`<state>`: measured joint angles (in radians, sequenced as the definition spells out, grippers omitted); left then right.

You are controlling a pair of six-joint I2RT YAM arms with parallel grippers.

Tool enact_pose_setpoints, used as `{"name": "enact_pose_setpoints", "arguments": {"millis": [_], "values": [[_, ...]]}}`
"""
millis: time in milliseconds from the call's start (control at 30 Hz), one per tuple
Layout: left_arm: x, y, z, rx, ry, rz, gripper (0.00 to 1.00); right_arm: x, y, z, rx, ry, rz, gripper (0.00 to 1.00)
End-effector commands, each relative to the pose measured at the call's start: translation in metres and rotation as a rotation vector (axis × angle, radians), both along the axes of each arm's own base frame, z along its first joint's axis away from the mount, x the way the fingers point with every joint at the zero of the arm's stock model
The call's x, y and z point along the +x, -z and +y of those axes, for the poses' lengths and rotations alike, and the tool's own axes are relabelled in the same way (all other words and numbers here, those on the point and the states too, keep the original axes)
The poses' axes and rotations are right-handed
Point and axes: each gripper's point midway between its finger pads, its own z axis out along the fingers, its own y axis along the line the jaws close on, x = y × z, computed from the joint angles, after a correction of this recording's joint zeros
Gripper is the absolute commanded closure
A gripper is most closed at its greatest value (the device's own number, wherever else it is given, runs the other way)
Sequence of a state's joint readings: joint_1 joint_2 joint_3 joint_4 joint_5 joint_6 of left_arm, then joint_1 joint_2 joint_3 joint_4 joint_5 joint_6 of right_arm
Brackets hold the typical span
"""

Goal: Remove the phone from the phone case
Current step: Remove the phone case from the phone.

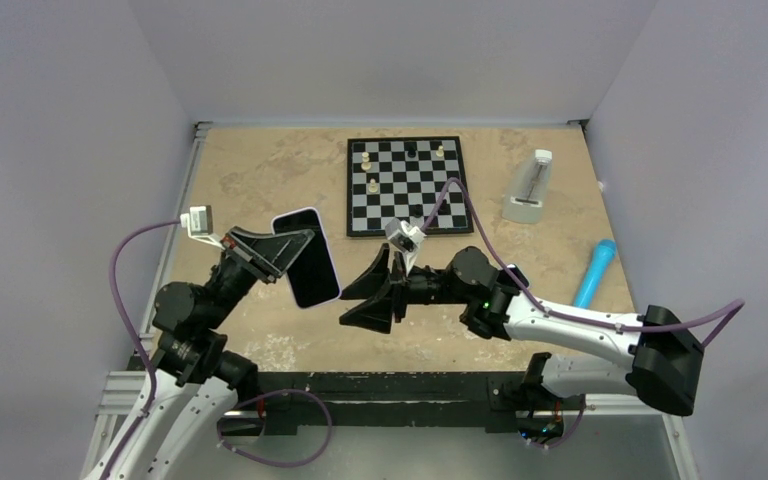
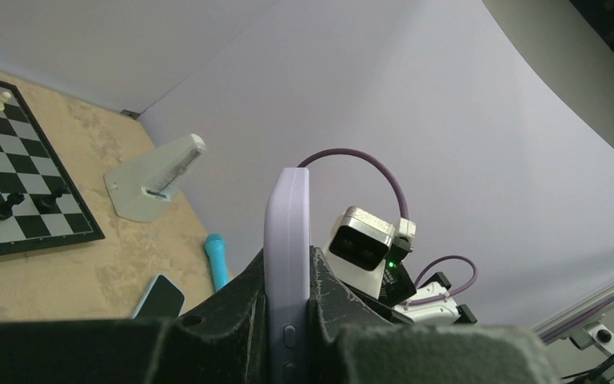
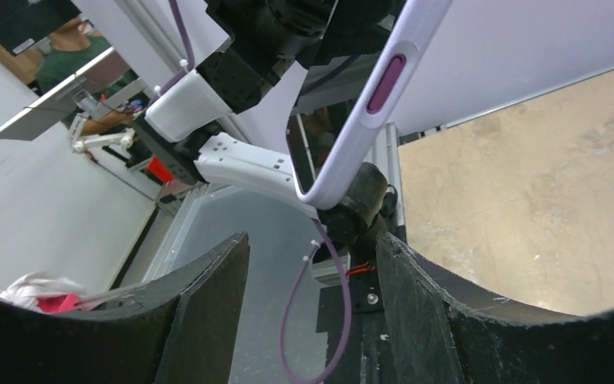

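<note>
1. The left tool (image 1: 290, 245) is clamped on the phone case (image 1: 296, 213) and holds it in the air above the near-left part of the surface (image 1: 260, 170).
2. The phone (image 1: 310, 262) sits inside the case. Its black screen faces up in the top view, with the lilac rim all around it.
3. In the left wrist view the case (image 2: 286, 240) stands on edge between the two dark fingers (image 2: 232, 312). They press on its front and back, and its side buttons sit low between them.
4. The right tool (image 1: 365, 297) has its jaws spread wide with nothing between them. It hangs just to the right of the phone's near end and does not touch it.
5. From the right wrist, a rounded corner of the case (image 3: 384, 84) shows above the gap between the fingers (image 3: 200, 296), clear of both.
6. A chessboard (image 1: 407, 190) lies by the middle of the far edge with a few pieces on its far rows.
7. A white wedge-shaped object (image 1: 530, 188) stands toward the far right corner.
8. A blue cylinder (image 1: 595, 272) lies near the right edge.
9. In the left wrist view a dark flat slab (image 2: 160, 296) with a pale blue rim lies on the surface near the cylinder. I cannot tell what it is.
</note>
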<state>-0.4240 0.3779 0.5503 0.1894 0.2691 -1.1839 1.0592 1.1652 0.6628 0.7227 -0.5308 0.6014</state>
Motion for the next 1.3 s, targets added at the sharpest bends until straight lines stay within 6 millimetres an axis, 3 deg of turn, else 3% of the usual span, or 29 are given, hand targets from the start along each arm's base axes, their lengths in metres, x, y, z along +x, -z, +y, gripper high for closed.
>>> {"name": "enact_pose_setpoints", "arguments": {"millis": [0, 300, 667, 833, 1033, 1267], "values": [[-0.016, -0.035, 0.005, -0.032, 0.007, -0.124, 1.00, -0.019, -0.032, 0.003, 0.052, -0.138, -0.015, 0.36], [-0.018, -0.029, 0.002, -0.108, 0.052, -0.124, 1.00, -0.021, -0.051, 0.007, 0.138, -0.173, -0.014, 0.39], [-0.028, -0.028, 0.006, -0.121, 0.064, -0.131, 1.00, -0.010, -0.052, 0.013, 0.128, -0.150, 0.018, 0.53], [-0.031, -0.033, 0.006, -0.137, 0.073, -0.132, 1.00, -0.010, -0.050, 0.019, 0.127, -0.183, 0.009, 0.65], [-0.032, -0.038, 0.004, -0.207, 0.130, -0.033, 1.00, -0.006, -0.039, 0.026, 0.138, -0.178, -0.112, 1.00], [-0.044, -0.056, -0.009, -0.298, 0.317, 0.050, 1.00, 0.019, -0.033, 0.039, 0.177, -0.155, -0.267, 1.00]]}}
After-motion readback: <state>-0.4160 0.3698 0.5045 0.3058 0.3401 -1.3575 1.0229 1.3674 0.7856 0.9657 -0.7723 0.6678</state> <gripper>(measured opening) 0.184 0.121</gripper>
